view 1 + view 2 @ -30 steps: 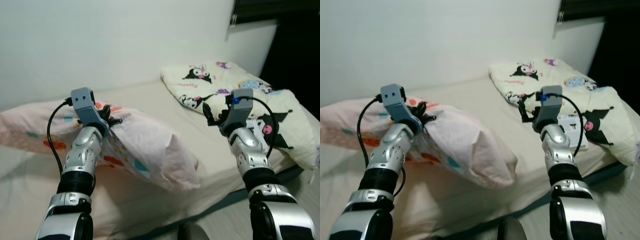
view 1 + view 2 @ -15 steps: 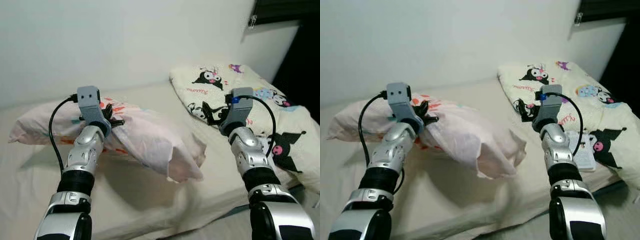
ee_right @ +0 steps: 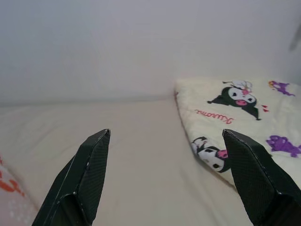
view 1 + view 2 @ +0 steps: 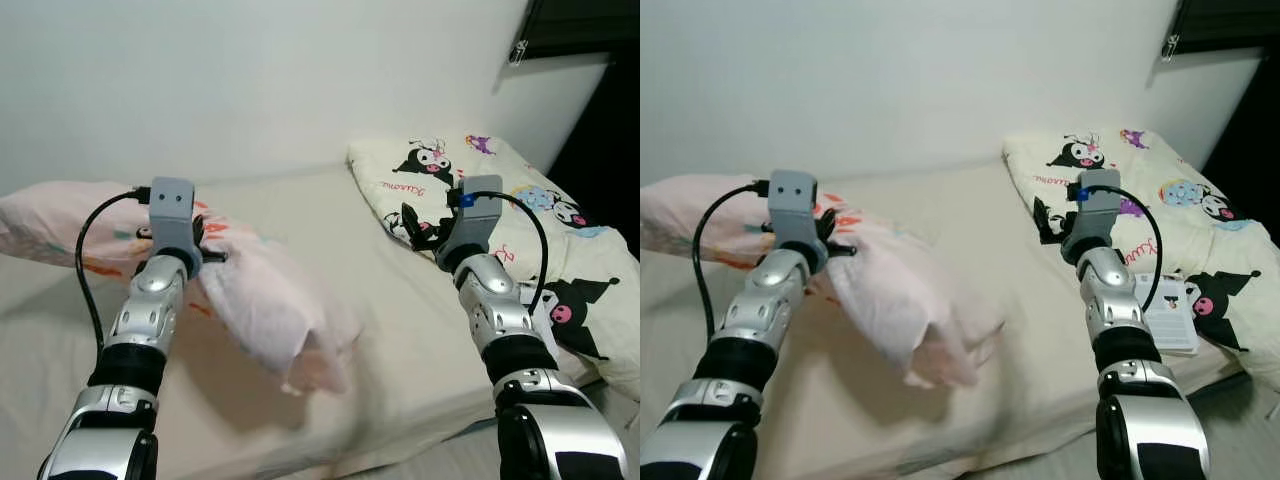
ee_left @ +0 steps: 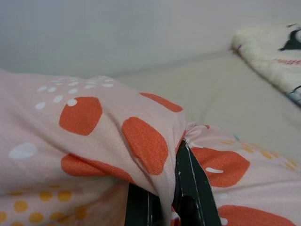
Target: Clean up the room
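A pink pillow (image 4: pixel 255 310) with orange dots lies across the left of the bed, its near end hanging blurred above the sheet. My left gripper (image 4: pixel 205 240) is shut on a fold of the pillow's cover (image 5: pixel 155 141). My right gripper (image 4: pixel 410 225) is open and holds nothing, hovering above the sheet close to the cream cartoon-print blanket (image 4: pixel 470 185). In the right wrist view its two fingers (image 3: pixel 89 174) stand wide apart, with the blanket's corner (image 3: pixel 235 108) between them farther off.
The beige bed sheet (image 4: pixel 330 230) runs up to a white wall (image 4: pixel 250 80). A small printed booklet (image 4: pixel 1170 310) lies on the sheet beside the blanket at the right. A dark window opening (image 4: pixel 575 25) is at the top right. The bed's front edge is at the bottom.
My view has turned left, so the blanket sits further right in frame. My left gripper has lifted the pillow higher; its free end now swings, blurred. The right gripper stays open.
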